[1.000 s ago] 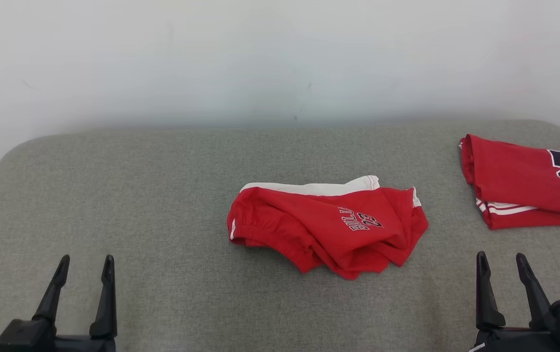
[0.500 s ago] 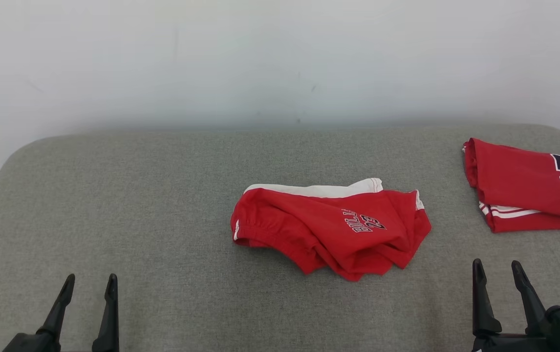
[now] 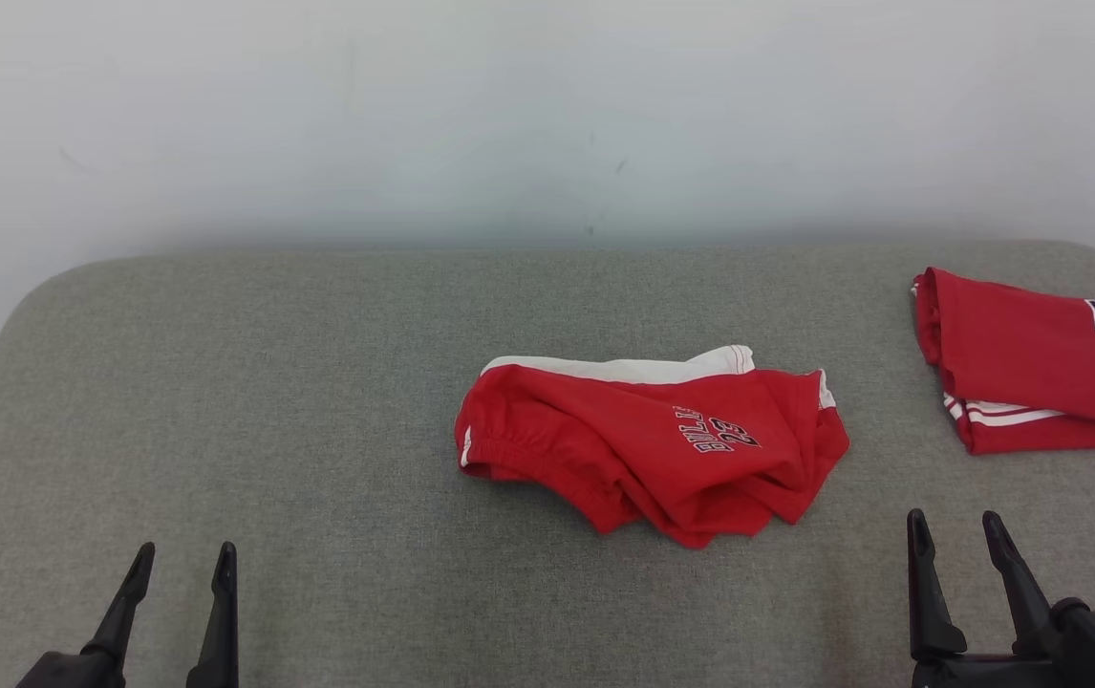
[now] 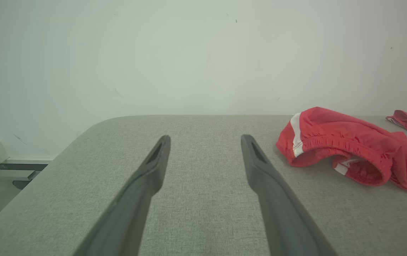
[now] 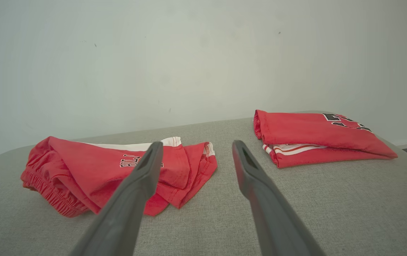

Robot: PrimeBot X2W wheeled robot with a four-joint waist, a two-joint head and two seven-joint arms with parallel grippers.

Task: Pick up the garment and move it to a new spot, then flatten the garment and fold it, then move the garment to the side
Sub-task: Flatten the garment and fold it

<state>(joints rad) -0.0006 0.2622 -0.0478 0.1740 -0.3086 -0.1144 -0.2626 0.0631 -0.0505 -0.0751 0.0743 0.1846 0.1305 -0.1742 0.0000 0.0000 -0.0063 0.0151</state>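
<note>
Left gripper (image 3: 184, 554) is recorded at the lower left of the head view, its two dark fingers parted wide and pointed up the frame, with nothing held between them. Right gripper (image 3: 953, 521) is recorded at the lower right, likewise spread wide and empty. Both are placed over bare grey table (image 3: 270, 382), apart from any cloth. The garment, red shorts (image 3: 643, 449), is found just right of the centre of the head view, lying crumpled on the table. A white band is seen along its upper edge, a gathered elastic waistband at its left end, and dark lettering with a number right of its middle. In the left wrist view the shorts (image 4: 335, 142) are seen at the right of the frame, well apart from the fingers, with the waistband opening turned toward the camera. In the right wrist view the shorts (image 5: 93, 167) are seen at left and centre, partly overlapped by the finger on the left. A folded red jersey (image 3: 1025, 363) is noted at the right edge of the head view, cut off by the frame and well apart from the shorts; white stripes are shown at its lower edge and a dark numeral at its right. The upper part of the frame is taken up by a pale wall (image 3: 509, 115).
</note>
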